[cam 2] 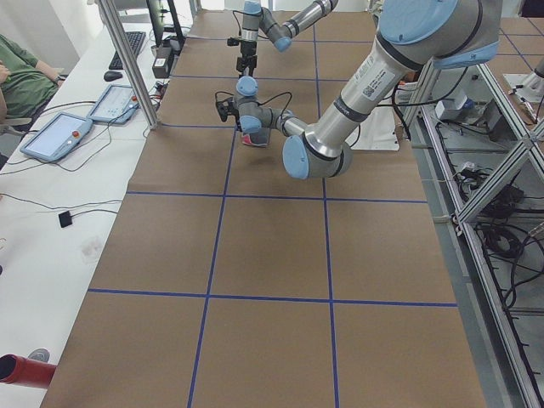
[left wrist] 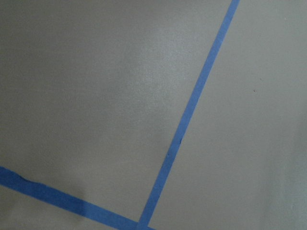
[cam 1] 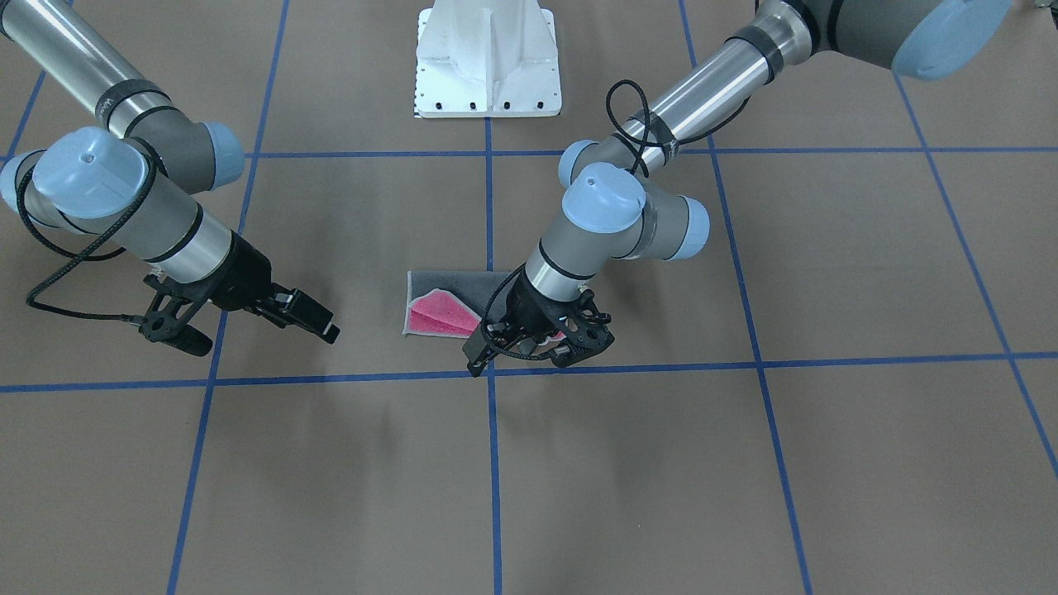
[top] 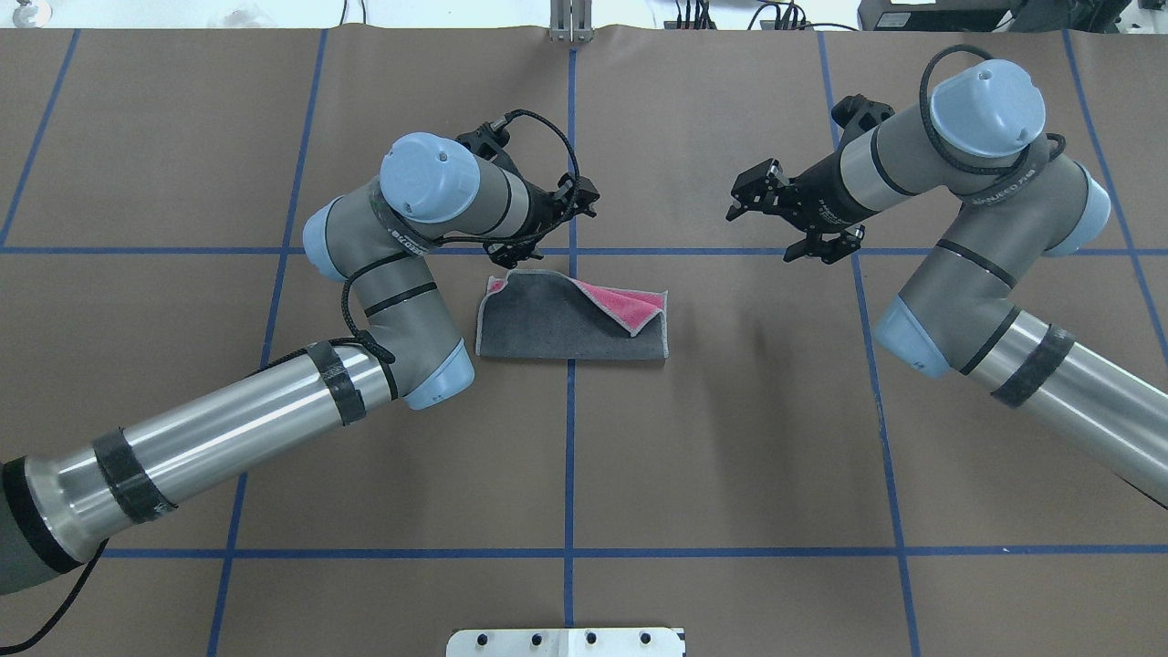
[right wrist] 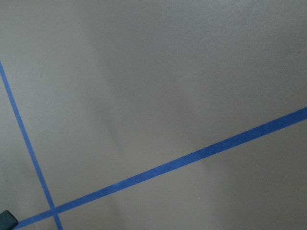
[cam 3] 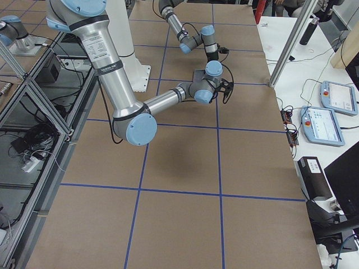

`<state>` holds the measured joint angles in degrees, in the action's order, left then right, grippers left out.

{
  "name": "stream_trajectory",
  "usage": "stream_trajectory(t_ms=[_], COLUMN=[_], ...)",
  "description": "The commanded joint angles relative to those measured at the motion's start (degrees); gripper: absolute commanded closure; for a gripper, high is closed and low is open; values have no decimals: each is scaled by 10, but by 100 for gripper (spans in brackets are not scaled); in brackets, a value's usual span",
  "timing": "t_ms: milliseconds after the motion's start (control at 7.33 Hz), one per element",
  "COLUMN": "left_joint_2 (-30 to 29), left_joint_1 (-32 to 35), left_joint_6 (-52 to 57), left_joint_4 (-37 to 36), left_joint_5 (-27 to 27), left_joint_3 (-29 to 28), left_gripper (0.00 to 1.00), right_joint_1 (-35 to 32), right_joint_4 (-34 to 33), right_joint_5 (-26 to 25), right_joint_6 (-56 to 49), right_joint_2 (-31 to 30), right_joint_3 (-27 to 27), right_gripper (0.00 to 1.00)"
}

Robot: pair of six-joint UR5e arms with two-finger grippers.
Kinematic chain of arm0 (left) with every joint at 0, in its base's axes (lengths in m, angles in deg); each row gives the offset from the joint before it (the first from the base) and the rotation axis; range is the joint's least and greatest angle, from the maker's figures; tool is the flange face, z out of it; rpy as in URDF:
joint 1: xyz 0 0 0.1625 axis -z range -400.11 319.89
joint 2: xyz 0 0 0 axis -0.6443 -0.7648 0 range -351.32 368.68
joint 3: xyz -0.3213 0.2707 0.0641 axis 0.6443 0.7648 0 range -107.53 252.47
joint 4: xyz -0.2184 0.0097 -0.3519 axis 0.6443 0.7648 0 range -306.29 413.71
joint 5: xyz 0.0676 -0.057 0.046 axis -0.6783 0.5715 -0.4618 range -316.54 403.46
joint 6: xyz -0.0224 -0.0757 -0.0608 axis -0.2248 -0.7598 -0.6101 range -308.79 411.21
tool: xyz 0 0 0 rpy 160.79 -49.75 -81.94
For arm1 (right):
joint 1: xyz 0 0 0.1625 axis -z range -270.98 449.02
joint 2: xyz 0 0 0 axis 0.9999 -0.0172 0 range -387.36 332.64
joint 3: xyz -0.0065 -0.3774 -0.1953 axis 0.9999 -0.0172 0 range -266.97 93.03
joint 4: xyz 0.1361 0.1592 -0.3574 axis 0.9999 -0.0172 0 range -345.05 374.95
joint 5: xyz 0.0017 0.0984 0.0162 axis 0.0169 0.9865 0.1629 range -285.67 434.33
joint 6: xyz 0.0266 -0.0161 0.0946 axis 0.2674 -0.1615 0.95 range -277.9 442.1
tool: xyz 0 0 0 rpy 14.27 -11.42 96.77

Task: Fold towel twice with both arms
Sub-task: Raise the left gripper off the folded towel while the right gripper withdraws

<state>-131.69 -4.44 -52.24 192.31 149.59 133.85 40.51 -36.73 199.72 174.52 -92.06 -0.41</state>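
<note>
Overhead exterior shows us the towel [top: 566, 324] folded once on the tabletop [top: 730, 438], pink flap [top: 620, 301] curled back. The right tool [cam 1: 263, 337] gapes empty; so does the left tool. That loose flap could skew our second fold.

The left gripper [cam 1: 537, 343] stands over one end of the towel [cam 1: 453, 289] and covers the corner there. In the front view only a sliver of pink shows through its frame, and its fingers do not pinch the cloth. From overhead the fingertips show just beyond the towel's far edge. In the side views the towel is too small to read. The wrist views take in only table [left wrist: 96, 96] and tape [left wrist: 192, 105]; a dark scrap [right wrist: 5, 219] is cut by the edge. The pedestal [cam 1: 488, 66] behind the towel, the left arm [cam 1: 702, 83] and the right arm [cam 1: 74, 58] all run out of frame.
</note>
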Motion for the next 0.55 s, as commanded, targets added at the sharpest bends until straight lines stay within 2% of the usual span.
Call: stream_trajectory(t_ms=[0,409], left_joint_2=[20,38], left_joint_1=[-1,4], left_joint_6=[1,3], left_joint_4=[0,-2], left_joint_5=[28,48], left_joint_3=[22,41], left_gripper=[0,0], right_joint_1=[0,0], right_joint_4=[0,0], right_joint_5=[0,0], right_joint_6=[0,0], right_joint_2=[0,1], right_joint_3=[0,1], right_gripper=[1,1])
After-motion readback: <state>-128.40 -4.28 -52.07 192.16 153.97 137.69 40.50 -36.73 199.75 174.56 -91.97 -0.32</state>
